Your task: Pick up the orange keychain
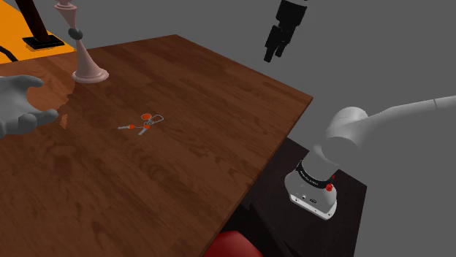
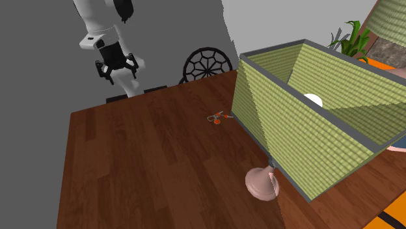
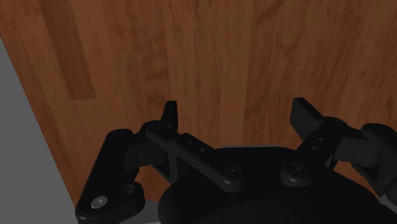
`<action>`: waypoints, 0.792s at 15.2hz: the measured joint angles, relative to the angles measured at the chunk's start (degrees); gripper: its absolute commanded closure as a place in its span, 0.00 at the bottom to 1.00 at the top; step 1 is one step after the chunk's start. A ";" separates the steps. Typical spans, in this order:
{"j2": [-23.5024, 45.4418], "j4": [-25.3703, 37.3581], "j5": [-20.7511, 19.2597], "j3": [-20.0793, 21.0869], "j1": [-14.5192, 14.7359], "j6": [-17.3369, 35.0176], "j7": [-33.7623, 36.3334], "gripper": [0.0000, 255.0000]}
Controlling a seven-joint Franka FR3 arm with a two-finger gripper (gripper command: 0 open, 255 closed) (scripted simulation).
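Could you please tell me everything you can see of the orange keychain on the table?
The orange keychain is a small cluster: a thin grey ring with what look like slim grey keys bearing orange heads, metallic-looking. It lies flat and spread out near the middle of the brown wooden table. Only the table touches it; the open gripper hangs high, well away from it.

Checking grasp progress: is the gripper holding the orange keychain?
No, the keychain lies on the wooden table while the open gripper hangs empty, well above and apart from it.
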 measured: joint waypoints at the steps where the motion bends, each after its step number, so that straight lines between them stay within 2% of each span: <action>1: 0.00 0.00 0.00 0.00 0.00 0.00 0.00 0.00; 8: 5.48 -0.72 3.75 6.90 1.46 6.10 8.89 0.00; 12: 11.43 1.66 5.60 11.78 2.28 9.82 15.31 0.00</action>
